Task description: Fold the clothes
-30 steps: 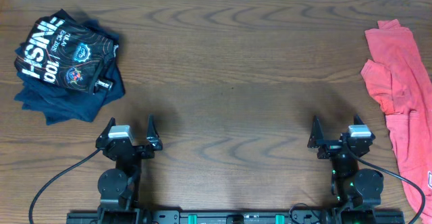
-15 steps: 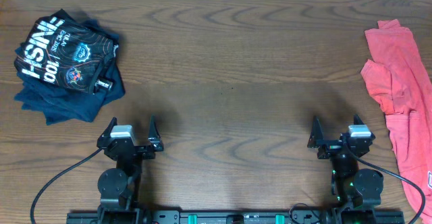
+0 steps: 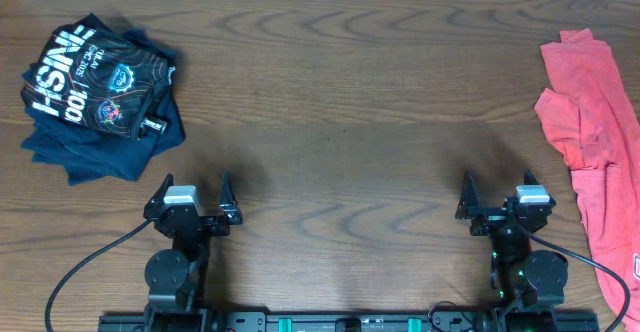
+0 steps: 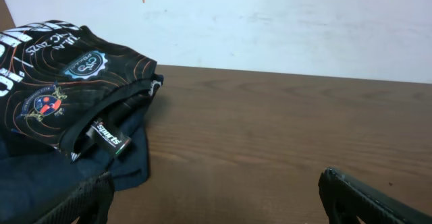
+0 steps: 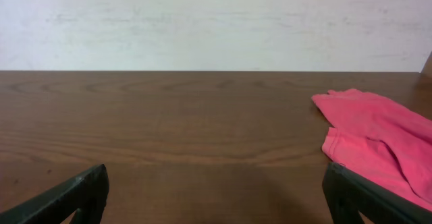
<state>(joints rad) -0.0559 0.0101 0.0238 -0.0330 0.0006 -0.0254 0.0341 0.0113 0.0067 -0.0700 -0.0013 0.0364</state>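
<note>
With left gripper (image 3: 193, 187) and right gripper (image 3: 497, 184) spread wide and empty, could easily snag the dark garment (image 3: 105, 157) underneath while lifting the black jersey (image 3: 95, 77).

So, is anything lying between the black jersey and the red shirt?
Nothing. In the overhead view only the bare wooden table runs between the black jersey and the red shirt.

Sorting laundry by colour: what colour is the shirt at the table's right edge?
The shirt is plain coral red; clearest overhead.
</note>
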